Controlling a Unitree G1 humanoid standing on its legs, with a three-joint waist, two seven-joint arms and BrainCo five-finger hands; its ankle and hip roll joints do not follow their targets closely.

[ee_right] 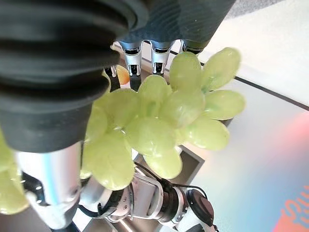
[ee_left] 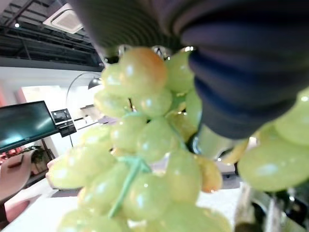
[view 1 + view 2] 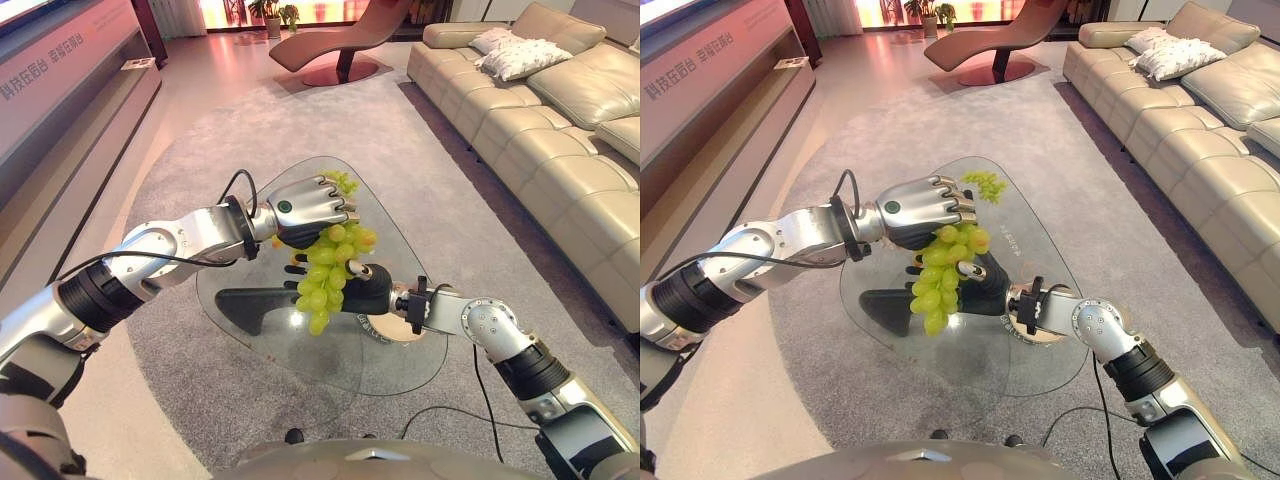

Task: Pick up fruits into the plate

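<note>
Left eye view: my left hand (image 3: 305, 208) is raised above the glass worktop (image 3: 260, 200), its fingers curled down over the top of a bunch of green grapes (image 3: 325, 275), which hangs clear of the glass below the palm. The bunch dangles in front of my right hand (image 3: 362, 288), which reaches in from the lower right at a lower level, just behind the hanging fruit; its fingers are spread wide open, showing on either side of the grapes. A second, smaller cluster of green grapes (image 3: 985, 184) lies on the worktop just beyond my left hand. The plate (image 3: 400, 335) sits on the worktop under my right wrist, showing as a pale rim beside the forearm. A dark base (image 3: 255, 305) shows through the glass beneath the hanging bunch. The left wrist view shows the held bunch pressed close under the dark ribbed cover, with its green stem visible among the berries. The right wrist view shows the grapes directly beside the silver fingers (image 1: 154, 50) of my right hand. The worktop stands on a grey rug (image 3: 180, 160), with a beige sofa (image 3: 540, 110) along the right side.
</note>
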